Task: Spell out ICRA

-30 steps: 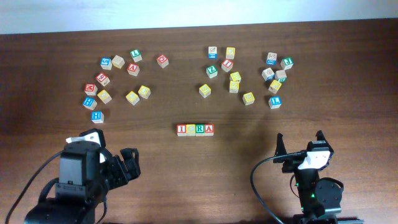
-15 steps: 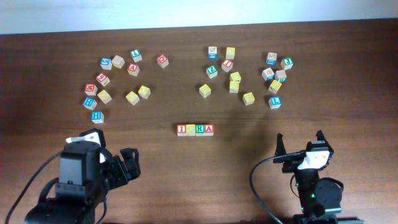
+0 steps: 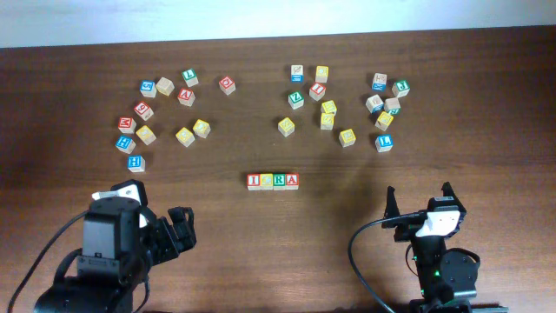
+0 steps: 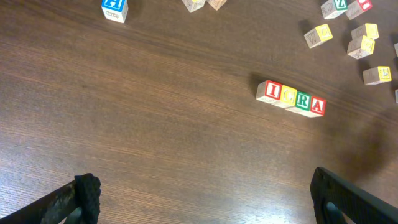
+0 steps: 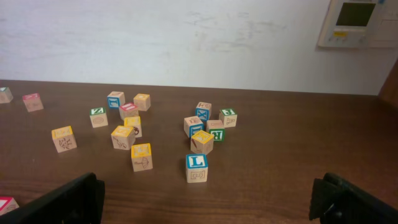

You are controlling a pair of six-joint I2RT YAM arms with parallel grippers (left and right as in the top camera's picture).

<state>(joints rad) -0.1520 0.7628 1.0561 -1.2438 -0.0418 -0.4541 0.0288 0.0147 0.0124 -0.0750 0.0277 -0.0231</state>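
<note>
No change in the last second. Small wooden cubes red I (image 3: 254,181), yellow C (image 3: 266,181), green R (image 3: 279,181), red A (image 3: 292,181) touch in a row on the brown bench (image 3: 486,130). Left hand (image 3: 184,229) and right hand (image 3: 419,196) stay released, empty. Spelling judged complete.

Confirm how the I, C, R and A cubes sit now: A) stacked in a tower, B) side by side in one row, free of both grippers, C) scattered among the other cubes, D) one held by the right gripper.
B: the ICRA cubes touch in one row, with the left gripper and right gripper open and apart from them.
</note>
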